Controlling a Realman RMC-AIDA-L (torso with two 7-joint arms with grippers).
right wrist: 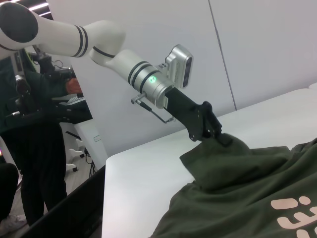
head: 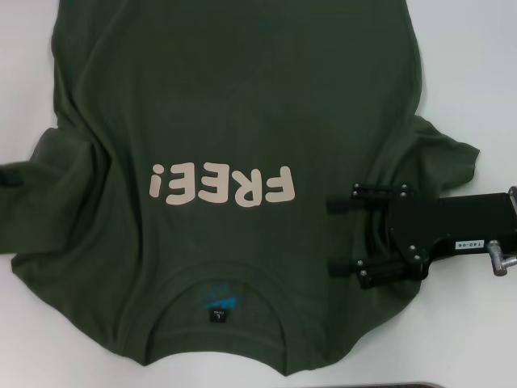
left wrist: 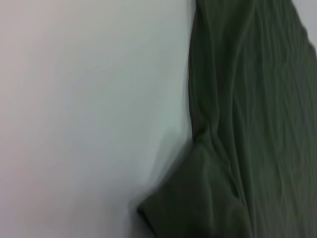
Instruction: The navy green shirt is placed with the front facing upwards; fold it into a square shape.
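The navy green shirt [head: 234,105] lies front up on the white table [head: 477,65], with cream "FREE!" lettering [head: 220,185] on the chest. Its collar and blue neck label [head: 218,300] are on the near side. My right gripper [head: 333,234] hovers open over the shirt's right shoulder, beside the right sleeve [head: 440,158]. In the right wrist view my left gripper [right wrist: 221,137] is shut on the edge of the left sleeve [right wrist: 218,161] and holds it lifted off the table. The left wrist view shows that sleeve [left wrist: 198,203] and the shirt's side [left wrist: 252,109].
Bare white table [left wrist: 74,99] extends to the left of the shirt. A person in dark clothes [right wrist: 29,129] stands beyond the table's left end [right wrist: 106,163]. A dark strip [head: 420,385] runs along the near table edge.
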